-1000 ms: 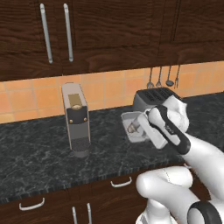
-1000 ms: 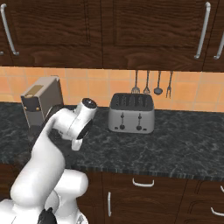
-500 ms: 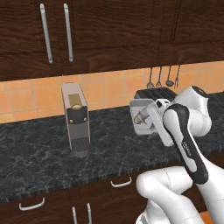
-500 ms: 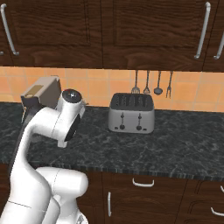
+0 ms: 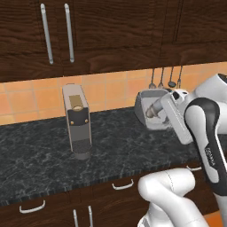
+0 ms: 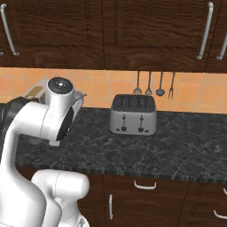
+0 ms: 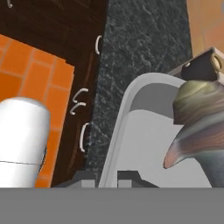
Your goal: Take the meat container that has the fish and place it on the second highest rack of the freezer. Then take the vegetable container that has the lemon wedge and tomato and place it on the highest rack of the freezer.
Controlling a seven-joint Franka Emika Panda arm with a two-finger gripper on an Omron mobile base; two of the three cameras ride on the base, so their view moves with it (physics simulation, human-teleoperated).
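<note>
Clamped on the rim of the meat container [image 5: 150, 111], the claw [image 7: 107, 177] is held above the counter [image 5: 40, 155], near its front edge; the tray has been lifted and swung rightward (fish [image 7: 199, 131] inside, tipped steeply); carriage toward the freezer is judged underway.

We see bright, even light with no glare. Soft shadows sit under the toaster [image 6: 133, 115] and coffee machine [image 5: 78, 120] on the counter [image 6: 177, 142]. Everything looks sharp, only slightly blocky.
</note>
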